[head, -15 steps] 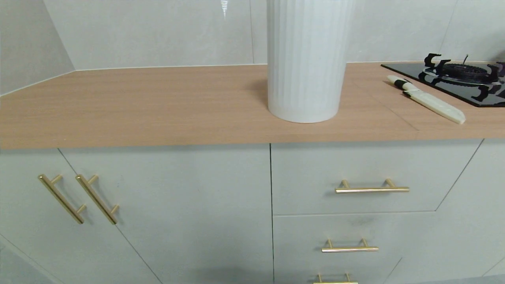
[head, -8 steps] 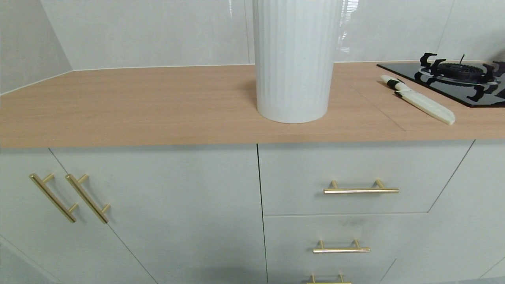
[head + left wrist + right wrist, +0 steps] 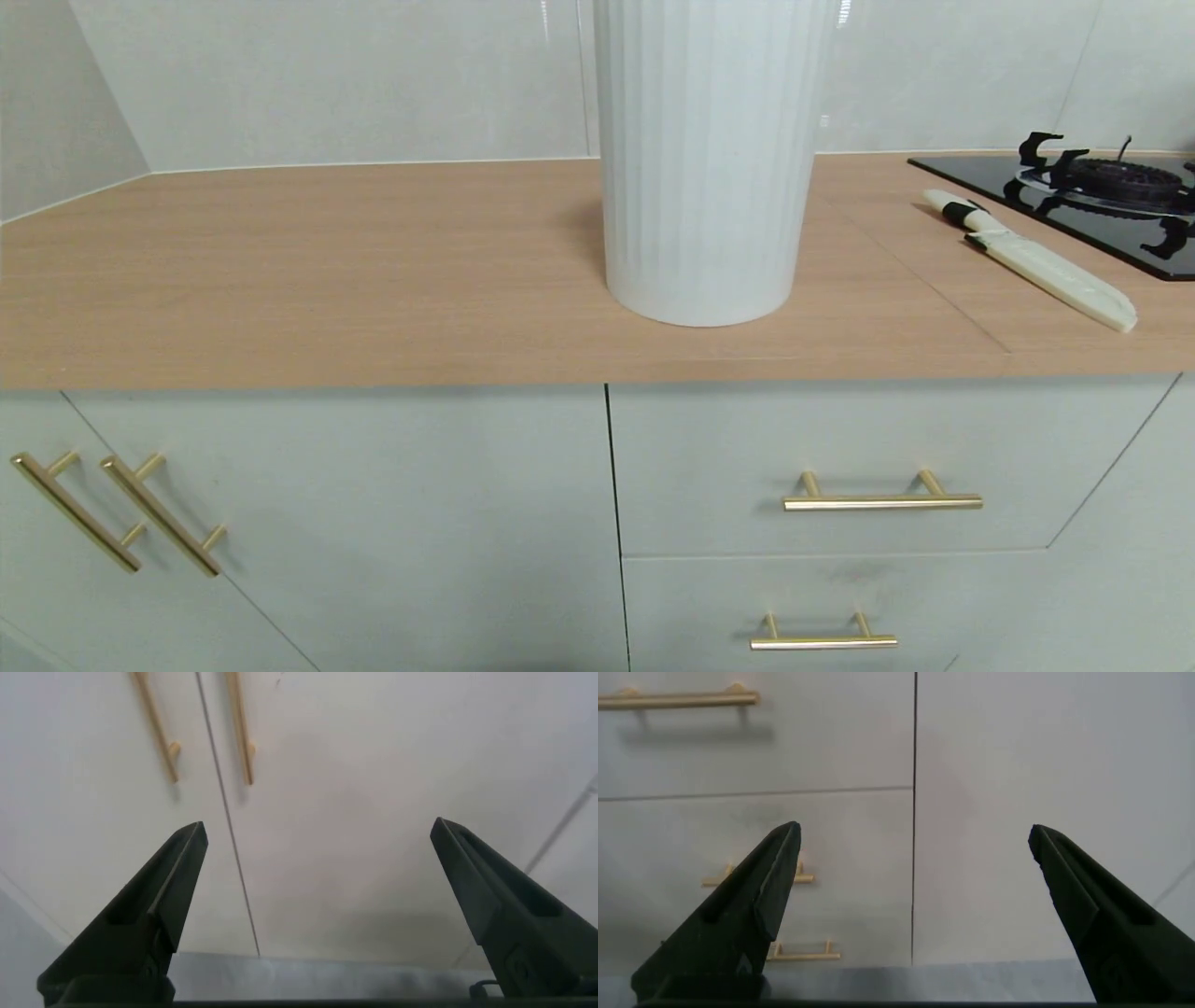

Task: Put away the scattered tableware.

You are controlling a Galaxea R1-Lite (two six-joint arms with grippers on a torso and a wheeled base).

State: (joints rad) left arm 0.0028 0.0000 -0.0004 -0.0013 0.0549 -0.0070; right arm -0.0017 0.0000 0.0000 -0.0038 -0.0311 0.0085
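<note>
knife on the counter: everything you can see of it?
The knife is pale cream, with a black band on the handle; material could be plastic or ceramic. It lies flat on the wooden countertop, handle toward the wall, tip toward the front edge, right of the white ribbed container, beside the black cooktop. Only the countertop touches it.

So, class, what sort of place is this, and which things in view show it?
Most likely a kitchen: a gas hob sits at the right end of a wooden countertop, a knife lies beside it, and drawers with brass bar handles run below.
</note>
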